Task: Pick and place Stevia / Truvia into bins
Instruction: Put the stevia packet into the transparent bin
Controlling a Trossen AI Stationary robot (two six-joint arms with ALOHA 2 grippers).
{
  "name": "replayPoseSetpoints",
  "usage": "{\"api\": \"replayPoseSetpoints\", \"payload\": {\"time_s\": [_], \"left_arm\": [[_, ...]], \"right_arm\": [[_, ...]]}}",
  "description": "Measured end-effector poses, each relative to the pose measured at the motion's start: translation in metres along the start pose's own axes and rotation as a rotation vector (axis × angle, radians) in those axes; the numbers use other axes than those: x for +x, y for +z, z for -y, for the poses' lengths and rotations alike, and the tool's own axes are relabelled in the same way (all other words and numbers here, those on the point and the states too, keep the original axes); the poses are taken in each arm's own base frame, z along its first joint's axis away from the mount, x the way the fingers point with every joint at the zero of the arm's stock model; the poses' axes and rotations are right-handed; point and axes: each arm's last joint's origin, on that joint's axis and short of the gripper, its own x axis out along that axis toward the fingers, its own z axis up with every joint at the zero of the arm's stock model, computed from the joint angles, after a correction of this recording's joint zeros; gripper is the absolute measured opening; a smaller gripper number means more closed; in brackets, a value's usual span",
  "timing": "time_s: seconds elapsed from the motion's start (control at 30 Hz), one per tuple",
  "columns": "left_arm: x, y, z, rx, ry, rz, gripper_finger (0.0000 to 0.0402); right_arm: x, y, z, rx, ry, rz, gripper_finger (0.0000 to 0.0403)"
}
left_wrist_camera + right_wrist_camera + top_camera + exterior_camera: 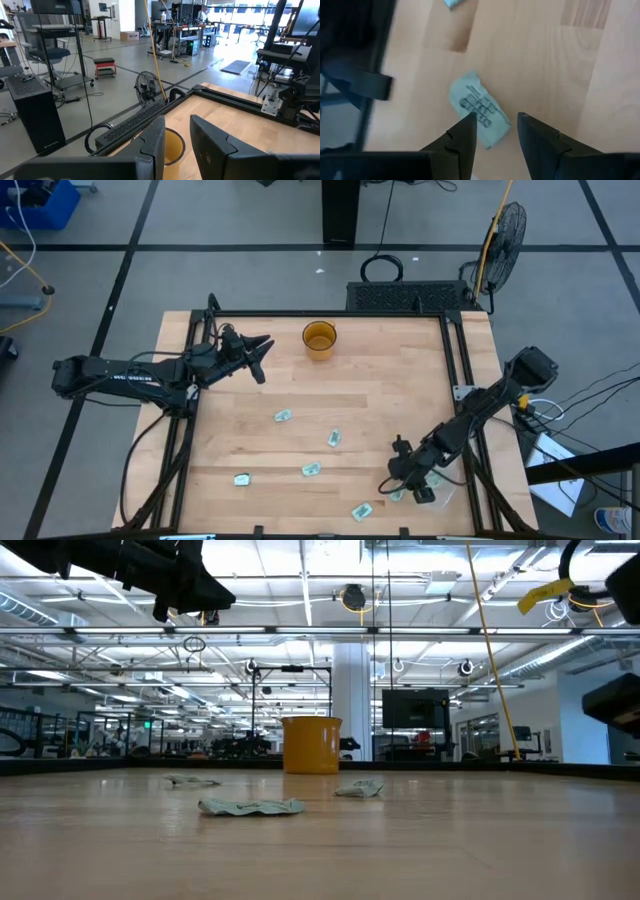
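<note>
Several pale green sachets lie flat on the wooden table. The amber cup stands upright near the far edge and also shows in the low view. The clear tub is beside my right gripper. My right gripper is open, low over the near right corner. In its wrist view my right gripper points down at one sachet, with its fingers on either side of the sachet's end. My left gripper is open, raised left of the cup.
A black metal frame runs along the table's edges. More sachets lie by my right gripper, and another shows in the right wrist view. Bare wood stretches across the table's middle. A fan stands on the floor beyond the far right corner.
</note>
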Motion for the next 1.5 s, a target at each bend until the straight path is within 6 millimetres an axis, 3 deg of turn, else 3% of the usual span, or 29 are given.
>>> {"api": "replayPoseSetpoints", "payload": {"time_s": [0.33,0.77,0.97,1.27,1.5], "left_arm": [[0.000,0.000,0.000,-0.001,0.000,0.000,0.0093],[0.000,0.000,0.000,-0.001,0.000,0.000,0.0093],[0.000,0.000,0.000,-0.001,0.000,0.000,0.0093],[0.000,0.000,0.000,-0.002,0.000,0.000,0.0093],[0.000,0.000,0.000,-0.017,0.000,0.003,0.0093]], "right_arm": [[0.007,-0.001,0.002,-0.030,-0.013,-0.019,0.0126],[0.007,-0.001,0.002,-0.078,-0.012,-0.021,0.0009],[0.005,-0.001,0.002,-0.127,0.001,-0.021,0.0004],[-0.035,0.012,-0.005,-0.066,0.106,0.124,0.0001],[-0.072,0.000,-0.020,0.188,0.208,0.124,0.0001]]}}
